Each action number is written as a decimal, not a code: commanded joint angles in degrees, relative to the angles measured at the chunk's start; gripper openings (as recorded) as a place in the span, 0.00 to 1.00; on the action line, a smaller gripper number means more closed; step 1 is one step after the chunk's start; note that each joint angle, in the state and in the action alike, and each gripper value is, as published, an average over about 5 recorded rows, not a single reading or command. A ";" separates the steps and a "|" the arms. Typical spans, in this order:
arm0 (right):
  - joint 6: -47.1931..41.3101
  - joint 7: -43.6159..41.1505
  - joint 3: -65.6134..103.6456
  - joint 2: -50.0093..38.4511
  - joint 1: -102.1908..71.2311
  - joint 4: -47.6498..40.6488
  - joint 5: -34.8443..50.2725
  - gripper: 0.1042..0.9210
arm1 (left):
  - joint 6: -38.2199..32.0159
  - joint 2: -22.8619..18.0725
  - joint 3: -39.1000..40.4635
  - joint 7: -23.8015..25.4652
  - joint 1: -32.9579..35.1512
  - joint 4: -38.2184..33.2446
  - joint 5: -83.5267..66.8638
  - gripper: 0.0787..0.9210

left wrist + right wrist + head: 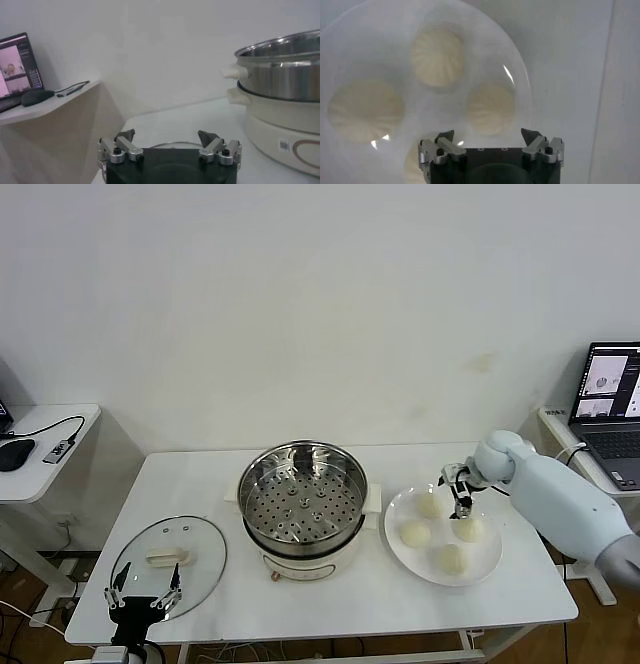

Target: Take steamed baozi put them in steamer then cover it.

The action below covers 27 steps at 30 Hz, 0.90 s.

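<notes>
Hovering wide open, the right gripper (461,502) is held above four baozi (415,534), apparently untouched, near the bench's right edge.

Right claw (461,496) above plate of baozi; steamer uncovered.

White table (300,604) carrying three things in a row: glass cover (168,566) lying flat toward the robot's left, cream handle up; steamer (301,504) in the middle, perforated tray bare; white plate (490,569) toward the robot's right holding four steamed baozi (415,534), none in the steamer; right claw poised over the far side of the plate, between two baozi, fingers pointing down, spread hard to make out; left claw (142,591) raised at the table's near edge, over the cover's rim, fingers parted; laptop (610,419) on a side desk at far right; mouse (14,454) and cable on a shelf at far left.
</notes>
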 commanded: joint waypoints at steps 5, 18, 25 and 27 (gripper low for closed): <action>-0.45 0.09 -1.32 4.98 1.74 -6.88 1.33 0.88 | -0.02 0.01 -0.29 -0.04 0.06 0.01 0.57 0.88; -1.40 -0.06 -1.20 6.83 1.51 -8.68 0.87 0.79 | -0.29 0.12 -0.54 -0.20 0.08 0.21 0.74 0.88; -1.54 -0.33 -1.49 6.55 1.15 -8.42 0.40 0.69 | -0.31 0.14 -0.56 -0.22 0.14 0.19 0.77 0.88; -1.49 -0.31 -1.48 6.44 1.06 -8.24 0.41 0.66 | -0.34 0.16 -0.58 -0.24 0.18 0.19 0.76 0.88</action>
